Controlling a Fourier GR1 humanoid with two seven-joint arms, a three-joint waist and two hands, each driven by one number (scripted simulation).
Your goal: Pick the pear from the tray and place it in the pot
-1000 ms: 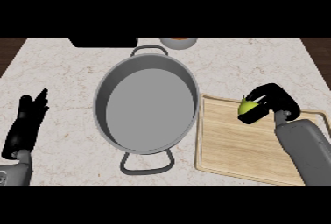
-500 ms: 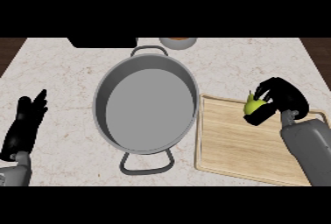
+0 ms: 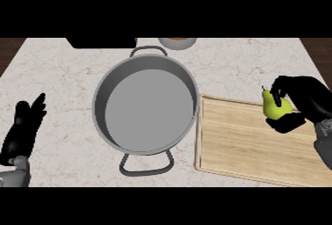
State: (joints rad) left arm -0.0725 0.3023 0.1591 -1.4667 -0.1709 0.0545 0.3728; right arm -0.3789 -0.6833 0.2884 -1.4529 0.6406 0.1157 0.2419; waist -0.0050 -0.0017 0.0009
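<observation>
A yellow-green pear [image 3: 273, 107] is held in my right hand [image 3: 302, 101], whose fingers and thumb curl round it over the far right part of the wooden tray [image 3: 240, 140]. The pear's stem points up and away. To the left of the tray stands the large grey pot [image 3: 146, 105], empty, with a handle at its far side and one at its near side. My left hand [image 3: 23, 127] rests open at the left edge of the counter, fingers straight and pointing away.
A small bowl [image 3: 177, 42] and a dark object [image 3: 102, 42] sit at the counter's far edge behind the pot. Bare marble counter [image 3: 65, 79] lies between the pot and my left hand.
My right hand has lifted the pear slightly and drawn it a little to the right, above the tray. The left hand and the pot have stayed put.
</observation>
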